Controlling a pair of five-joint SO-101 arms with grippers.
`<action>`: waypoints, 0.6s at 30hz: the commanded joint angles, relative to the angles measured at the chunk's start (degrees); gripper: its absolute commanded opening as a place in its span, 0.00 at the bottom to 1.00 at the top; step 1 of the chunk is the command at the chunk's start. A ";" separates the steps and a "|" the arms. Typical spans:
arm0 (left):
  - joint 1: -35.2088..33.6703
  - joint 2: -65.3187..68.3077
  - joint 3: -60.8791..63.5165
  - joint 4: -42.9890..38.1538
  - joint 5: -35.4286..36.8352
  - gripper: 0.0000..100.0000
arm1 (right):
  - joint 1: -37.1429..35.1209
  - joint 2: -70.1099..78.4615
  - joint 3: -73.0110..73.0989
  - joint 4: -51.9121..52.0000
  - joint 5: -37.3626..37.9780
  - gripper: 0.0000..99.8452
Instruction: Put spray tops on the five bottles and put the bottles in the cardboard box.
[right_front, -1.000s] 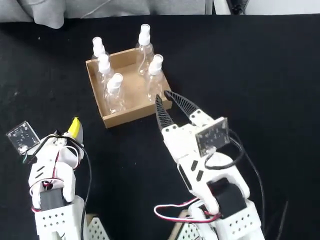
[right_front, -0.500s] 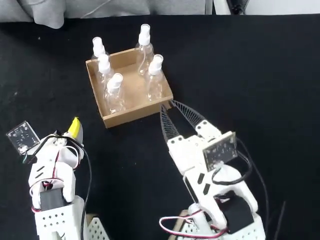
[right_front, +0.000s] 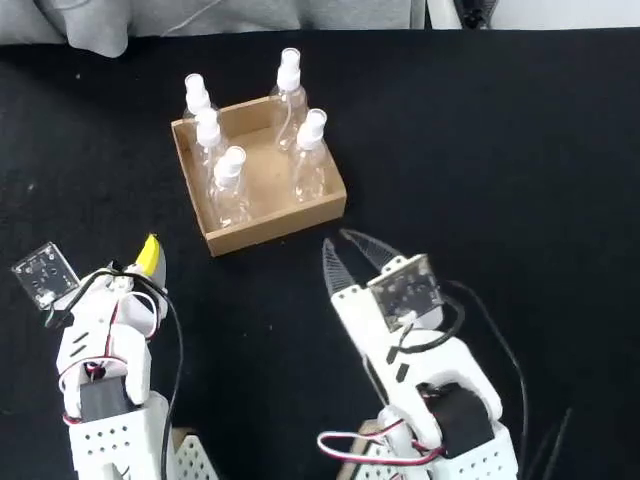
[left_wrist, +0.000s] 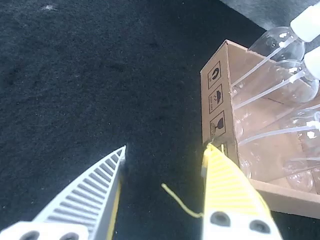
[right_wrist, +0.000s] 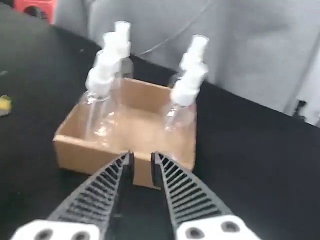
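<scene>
Right end effector (right_front: 336, 238) pulled back from cardboard box (right_front: 275, 225), slightly parted, empty. Five spray-topped bottles (right_front: 309, 165) stand inside box; task judged complete.

All five bottles (right_front: 310, 160) stand in the cardboard box (right_front: 272, 226), back-centre on the table (right_front: 500, 150). Left gripper (left_wrist: 166, 148) sits front-left of it, right gripper (right_front: 336, 242) front-right, neither touching.
</scene>
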 joint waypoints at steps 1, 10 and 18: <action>-0.48 -0.53 1.45 0.00 -0.18 0.23 | 3.78 -5.58 0.48 0.26 0.53 0.02; -0.48 -0.53 1.45 0.00 -0.18 0.23 | 3.96 -5.58 8.31 -0.18 0.53 0.03; -0.22 -0.44 1.45 0.00 -0.18 0.23 | 3.96 -5.58 15.78 -0.18 0.53 0.03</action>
